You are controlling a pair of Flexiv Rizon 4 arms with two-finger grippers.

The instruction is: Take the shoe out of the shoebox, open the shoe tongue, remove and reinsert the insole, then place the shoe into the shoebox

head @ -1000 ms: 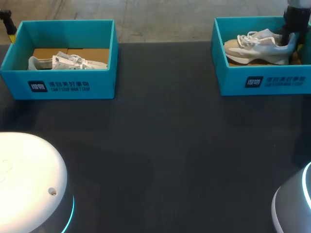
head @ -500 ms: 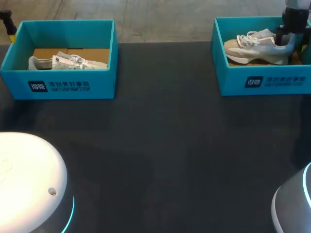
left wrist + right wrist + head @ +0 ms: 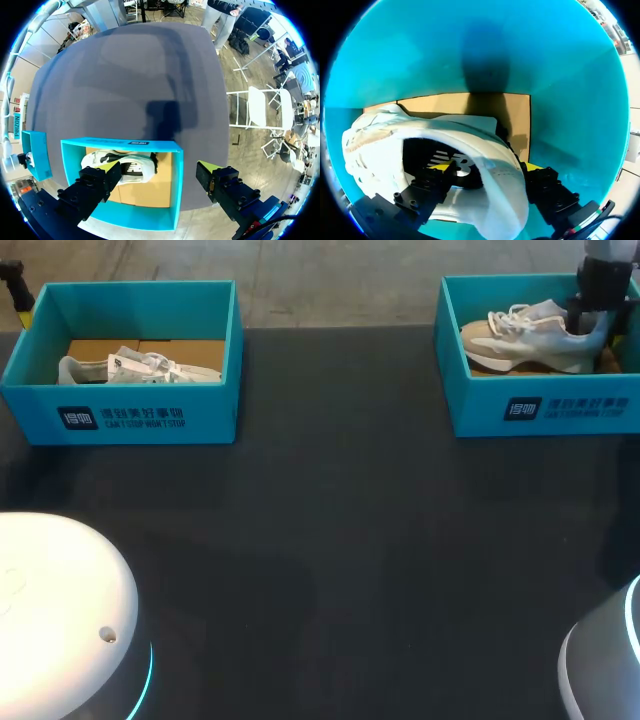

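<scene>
Shoeboxes in teal stand on the far half of our dark bench (image 3: pixel 340 540). In the head view the left shoebox (image 3: pixel 150 418) is at about ten o'clock and the right shoebox (image 3: pixel 540 410) at about two o'clock, well apart from each other. Both are open at the top, with brown cardboard (image 3: pixel 190 348) on the floor inside. In the left shoebox a pale left shoe (image 3: pixel 140 367) lies low on the cardboard, near the front wall. In the right shoebox the right shoe (image 3: pixel 525 340), white and beige with white laces, points its toe toward nine o'clock and its heel toward three o'clock. We cannot tell whether its sole rests fully on the cardboard. Our right gripper (image 3: pixel 590 318) comes down into that box at the three o'clock end and is pinching the shoe's heel. In the right wrist view one finger sits inside the dark opening of the shoe and the other outside the back of the heel, with the padded collar clamped between them. Our left gripper (image 3: pixel 156 174) hangs high over the left shoebox with its fingers spread wide, touching nothing. In its wrist view the box and shoe lie below it, the shoe closer to one finger than to the other.
</scene>
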